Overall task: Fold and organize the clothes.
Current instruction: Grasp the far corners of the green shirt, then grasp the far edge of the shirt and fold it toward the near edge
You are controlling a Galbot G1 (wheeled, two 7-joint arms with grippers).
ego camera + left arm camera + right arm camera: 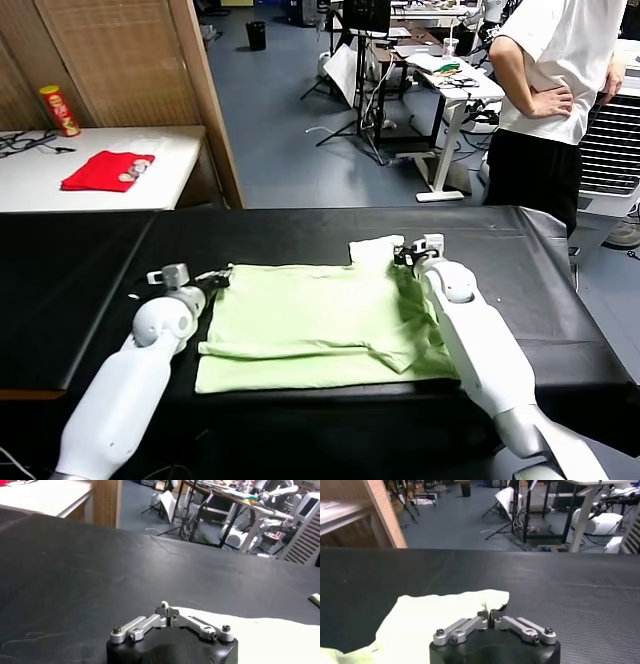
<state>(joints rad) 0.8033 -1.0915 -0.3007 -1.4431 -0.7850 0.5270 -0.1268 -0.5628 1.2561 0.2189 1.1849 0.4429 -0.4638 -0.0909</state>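
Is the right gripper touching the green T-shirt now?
Touching. In the right wrist view the right gripper is shut on the edge of the green T-shirt.

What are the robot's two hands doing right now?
Left gripper: shut on the far left corner of the pale green thin cloth T-shirt.
Right gripper: shut on its far right edge.

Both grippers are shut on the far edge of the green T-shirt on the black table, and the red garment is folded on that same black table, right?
Not quite. The red garment lies on the separate white table, as the head view shows. The rest holds: left gripper and right gripper are shut on the far edge of the green T-shirt on the black table.
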